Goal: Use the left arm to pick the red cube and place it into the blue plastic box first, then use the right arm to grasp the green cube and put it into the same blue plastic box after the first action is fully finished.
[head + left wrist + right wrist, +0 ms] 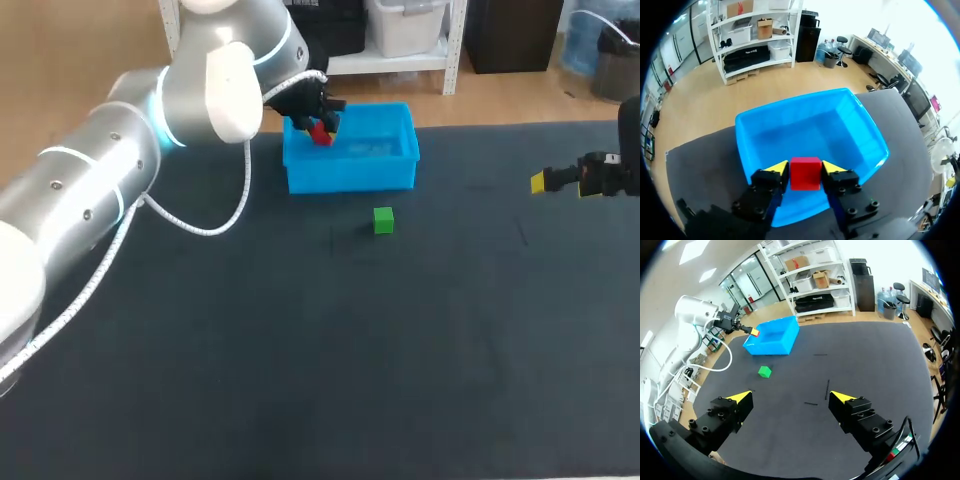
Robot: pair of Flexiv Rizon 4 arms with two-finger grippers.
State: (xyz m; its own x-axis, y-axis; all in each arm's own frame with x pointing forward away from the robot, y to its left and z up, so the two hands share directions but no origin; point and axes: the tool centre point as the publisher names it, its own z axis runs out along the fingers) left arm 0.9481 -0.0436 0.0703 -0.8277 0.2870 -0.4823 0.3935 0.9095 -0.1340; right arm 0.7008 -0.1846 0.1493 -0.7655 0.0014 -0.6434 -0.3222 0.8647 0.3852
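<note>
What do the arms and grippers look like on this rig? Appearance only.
Left arm: silver-grey rounded segments, white joint caps, glowing cyan joint rings, and a white cable looping off it. Left gripper and right gripper: black bolted finger blocks with triangular yellow tips.

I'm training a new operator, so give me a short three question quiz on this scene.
1. True or false: the left gripper is shut on the red cube over the box.
2. Where is the green cube? A in the box; B on the table; C on the red cube.
3. Fill in: the right gripper is ___.
Key: 1 false; 2 B; 3 open.
</note>
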